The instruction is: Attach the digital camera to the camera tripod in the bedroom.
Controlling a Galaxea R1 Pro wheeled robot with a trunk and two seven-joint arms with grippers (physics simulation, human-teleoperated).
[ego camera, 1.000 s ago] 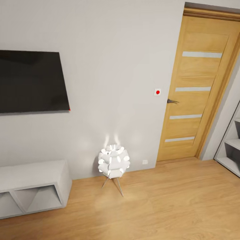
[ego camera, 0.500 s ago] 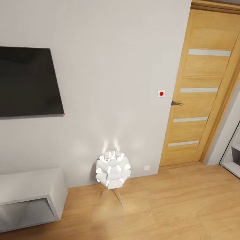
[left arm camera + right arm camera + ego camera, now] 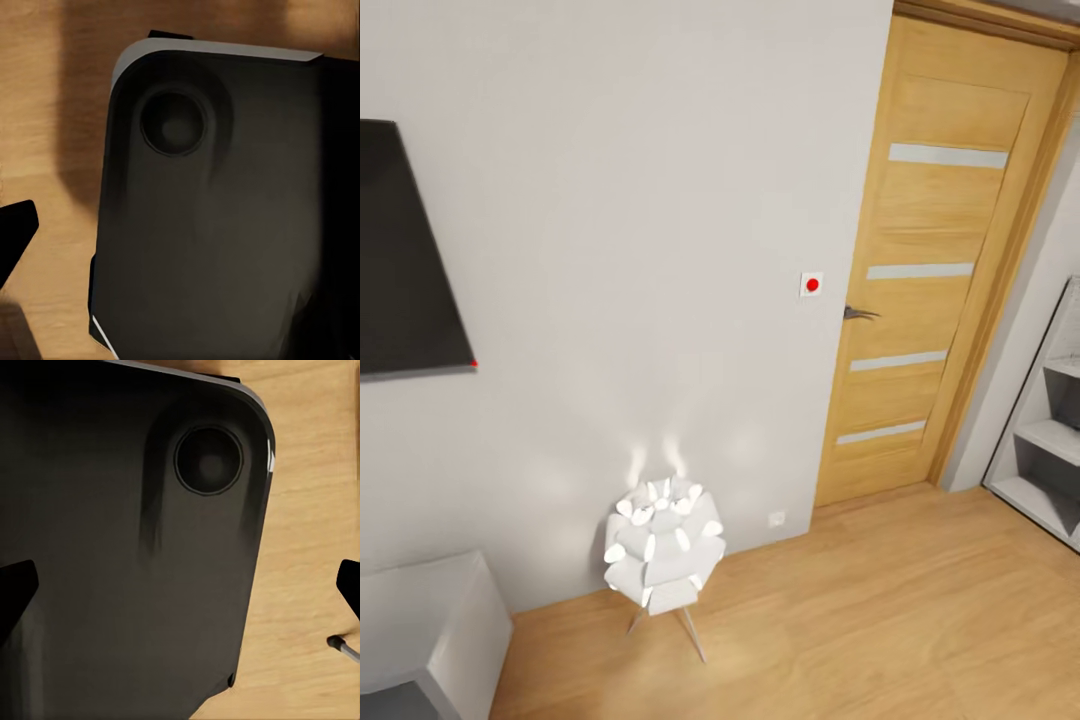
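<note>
The digital camera is out of view; a grey leg end, likely the camera tripod's, shows at the right wrist view's edge. In the left wrist view my left gripper [image 3: 180, 232] hangs over the robot's black base [image 3: 217, 217] and the wood floor, with one dark fingertip [image 3: 15, 232] at the frame's edge and nothing held. My right gripper [image 3: 180, 585] also hangs above the black base [image 3: 127, 547]. Its two fingertips [image 3: 15, 585] stand far apart with nothing between them.
Ahead is a pale wall with a black TV [image 3: 405, 260], a white low cabinet [image 3: 430, 620], a white spiky lamp [image 3: 660, 545] on thin legs, a wooden door [image 3: 935, 270] and grey shelving [image 3: 1050, 440]. A thin grey rod end [image 3: 341, 645] lies on the floor.
The whole head view has shifted: the camera moved nearer the wall and turned right, so the TV and cabinet slid left and the shelving shows more.
</note>
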